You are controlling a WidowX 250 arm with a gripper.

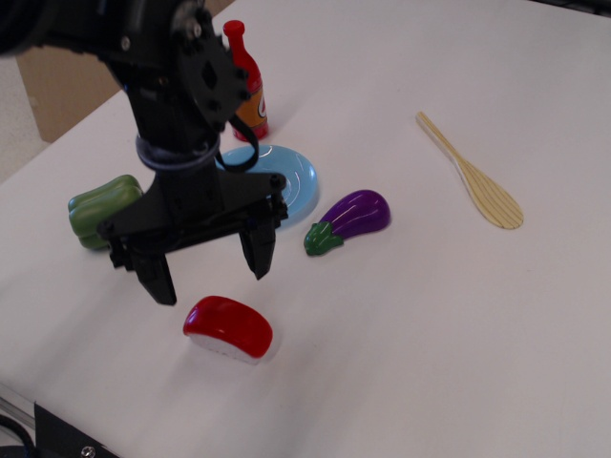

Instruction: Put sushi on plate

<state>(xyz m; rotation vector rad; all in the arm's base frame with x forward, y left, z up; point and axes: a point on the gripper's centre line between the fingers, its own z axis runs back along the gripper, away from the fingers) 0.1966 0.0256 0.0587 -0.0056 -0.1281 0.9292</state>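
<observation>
My gripper (209, 273) hangs with jaws spread wide just above and behind the sushi (228, 328), gripping nothing. The sushi lies on the table (430, 334), well short of the plate (291, 181), which seems empty, though my arm hides part of it. Grasping, carrying and placing all remain.

sushi (227, 328): glossy plastic, red top, white base
plate (298, 181): smooth light blue plastic
eggplant (349, 219): shiny purple plastic
pepper (98, 208): smooth green plastic
spoon (473, 176): pale grained wood
gripper (209, 269): matt black
table (430, 315): matt white
</observation>
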